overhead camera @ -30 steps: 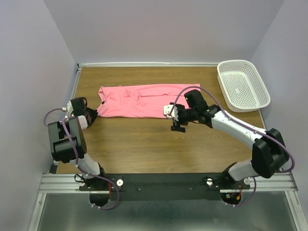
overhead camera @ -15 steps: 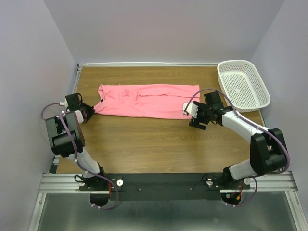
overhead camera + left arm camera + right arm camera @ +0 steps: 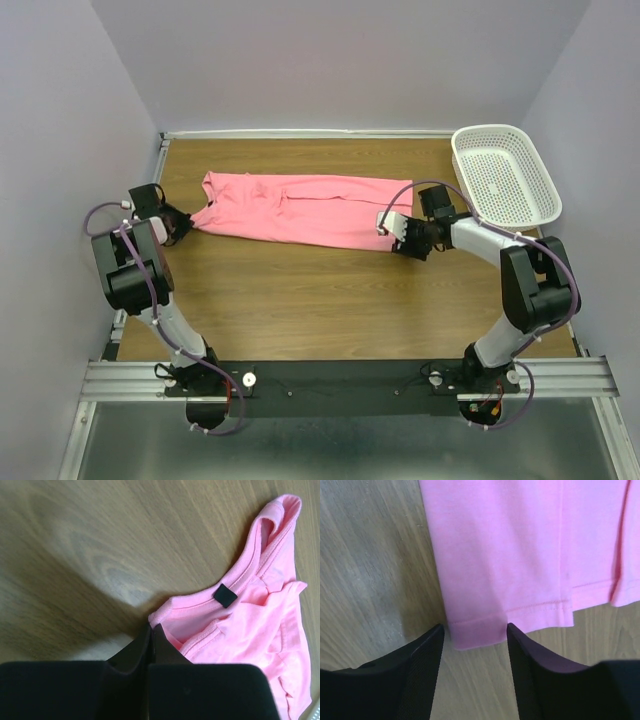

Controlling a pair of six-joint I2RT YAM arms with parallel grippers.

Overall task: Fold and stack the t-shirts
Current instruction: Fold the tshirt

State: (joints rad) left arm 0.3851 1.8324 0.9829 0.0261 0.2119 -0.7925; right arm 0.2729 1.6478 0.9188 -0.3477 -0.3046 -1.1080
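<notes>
T-shirt (image 3: 300,208) lies stretched on the table (image 3: 300,300) — outside the white basket (image 3: 510,224).

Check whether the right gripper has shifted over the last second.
Yes. The right gripper has moved right, toward the white basket, from the middle of the t-shirt's near edge to its near right corner, which its open fingers now straddle.
</notes>
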